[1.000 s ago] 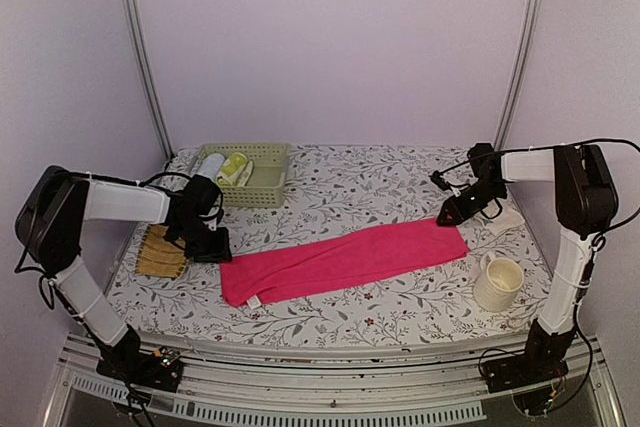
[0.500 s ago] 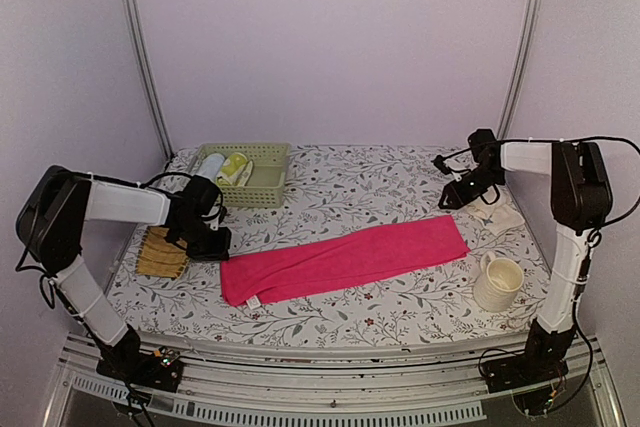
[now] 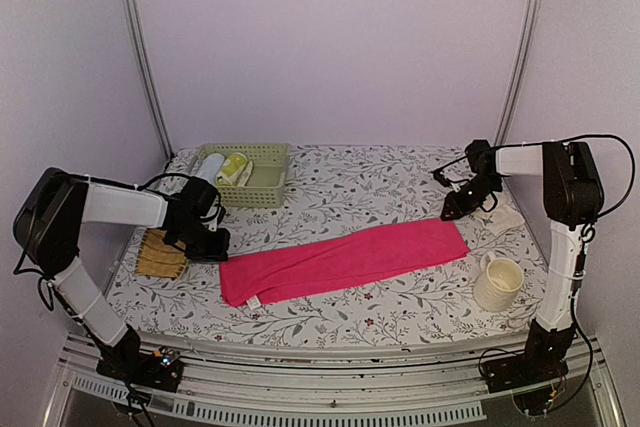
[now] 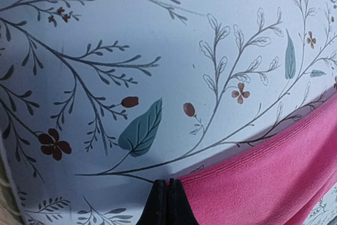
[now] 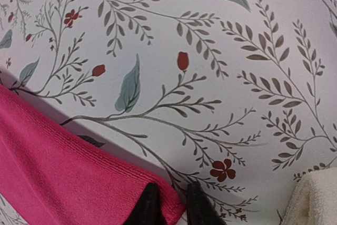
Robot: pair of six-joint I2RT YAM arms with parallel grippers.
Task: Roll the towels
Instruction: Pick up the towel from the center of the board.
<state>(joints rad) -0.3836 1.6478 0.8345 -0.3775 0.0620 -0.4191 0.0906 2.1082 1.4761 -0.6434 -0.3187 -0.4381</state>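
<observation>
The left gripper (image 4: 167,189) is closed at the pink towel (image 4: 274,177) corner (possibly pinching it); the right gripper (image 5: 171,196) is part-open, straddling the opposite corner.

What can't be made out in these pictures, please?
- Left gripper: shut at the pink towel's edge; in the left wrist view its own fingers hide whether cloth is pinched.
- Cream towel: cut off at the right wrist view's corner.
- Basket contents: too small from above.
</observation>
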